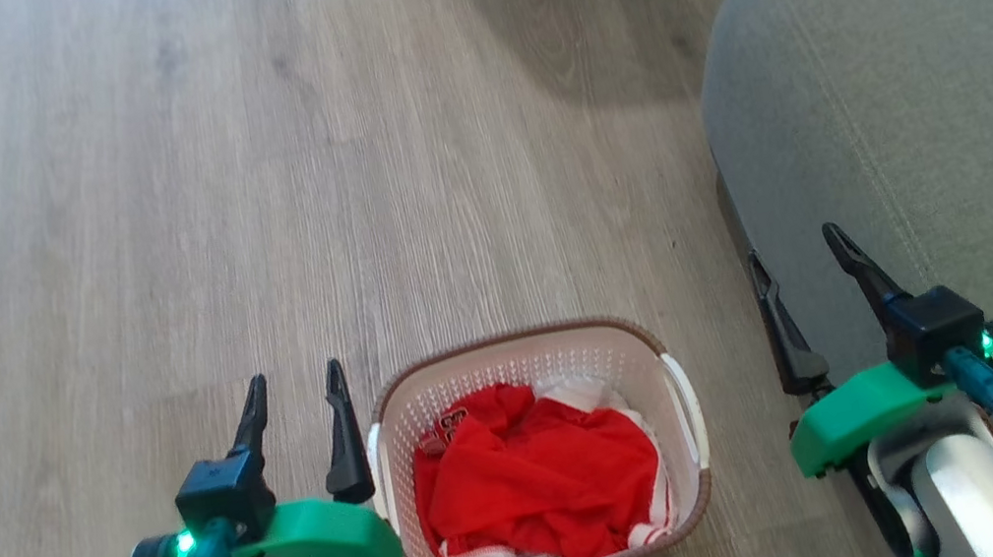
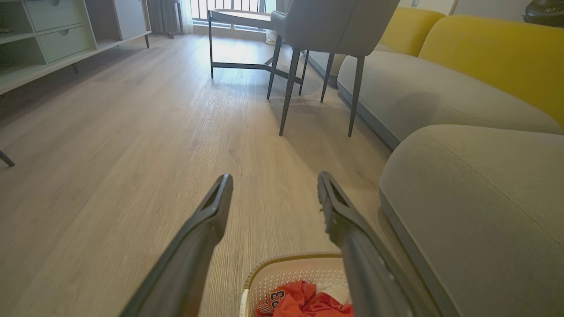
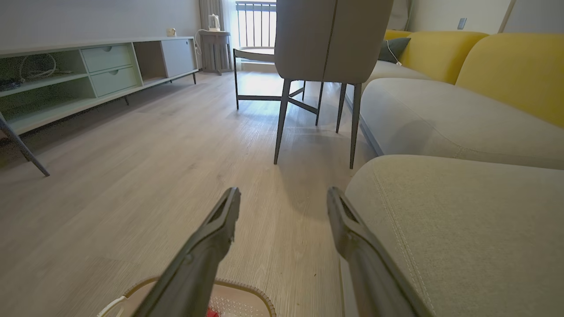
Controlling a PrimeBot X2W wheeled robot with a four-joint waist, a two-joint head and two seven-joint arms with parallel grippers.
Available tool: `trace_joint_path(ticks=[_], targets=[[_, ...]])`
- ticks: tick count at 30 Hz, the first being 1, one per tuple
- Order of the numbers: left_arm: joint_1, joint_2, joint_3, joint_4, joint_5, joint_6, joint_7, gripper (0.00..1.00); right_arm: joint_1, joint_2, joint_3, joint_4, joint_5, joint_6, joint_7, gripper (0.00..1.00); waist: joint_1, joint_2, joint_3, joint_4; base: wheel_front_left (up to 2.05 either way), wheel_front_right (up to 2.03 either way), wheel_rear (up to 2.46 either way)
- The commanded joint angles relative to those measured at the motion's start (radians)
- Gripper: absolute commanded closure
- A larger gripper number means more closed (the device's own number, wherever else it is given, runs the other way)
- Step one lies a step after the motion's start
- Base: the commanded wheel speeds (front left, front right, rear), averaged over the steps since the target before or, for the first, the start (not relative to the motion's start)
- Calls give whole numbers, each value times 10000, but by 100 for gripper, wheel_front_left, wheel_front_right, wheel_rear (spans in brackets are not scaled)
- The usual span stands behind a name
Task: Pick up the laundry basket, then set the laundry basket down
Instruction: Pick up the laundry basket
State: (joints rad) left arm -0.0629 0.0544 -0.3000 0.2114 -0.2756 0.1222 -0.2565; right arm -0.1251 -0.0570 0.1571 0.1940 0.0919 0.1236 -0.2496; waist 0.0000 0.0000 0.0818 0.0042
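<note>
The laundry basket [image 1: 528, 353] stands on the wood floor between my two arms, cream with perforated walls, a brown rim and white side handles, holding red-and-white clothes. My left gripper [image 1: 295, 390] is open just left of the basket, its inner finger close to the left handle, nothing between the fingers. My right gripper [image 1: 797, 256] is open to the right of the basket, apart from it, over the edge of the grey sofa. The left wrist view shows the basket's far rim [image 2: 291, 259] low between the open fingers [image 2: 273, 185]. In the right wrist view the basket [image 3: 238, 288] lies at the bottom left, behind the left finger.
A grey sofa seat [image 1: 917, 102] fills the right side, close to the basket. Ahead stand a grey chair [image 3: 330, 39] on thin dark legs, a low table, yellow sofa backs [image 3: 515, 66] and a pale cabinet [image 3: 88, 75] along the left wall. Bare floor [image 1: 149, 224] spreads to the left.
</note>
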Motion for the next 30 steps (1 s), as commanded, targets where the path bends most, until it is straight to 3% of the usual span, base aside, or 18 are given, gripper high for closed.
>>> trace_joint_path(ticks=[1, 16, 30], targets=[[-508, -41, 289, -250, -9, -59, -53, 0, -525, 68, 148, -227, -6, 71, -122, 0, 0, 0, 243, -29, 0, 0, 0], [-1605, -41, -21, 1529, -341, -269, -53, 0, -1839, 68, 579, 1548, 190, 71, -122, 0, 0, 0, 2197, -246, 0, 0, 0], [-3773, -41, -515, 4109, -790, -626, -53, 0, -3489, 68, 673, 3428, 373, 71, -122, 0, 0, 0, 4555, -135, 0, 0, 0]])
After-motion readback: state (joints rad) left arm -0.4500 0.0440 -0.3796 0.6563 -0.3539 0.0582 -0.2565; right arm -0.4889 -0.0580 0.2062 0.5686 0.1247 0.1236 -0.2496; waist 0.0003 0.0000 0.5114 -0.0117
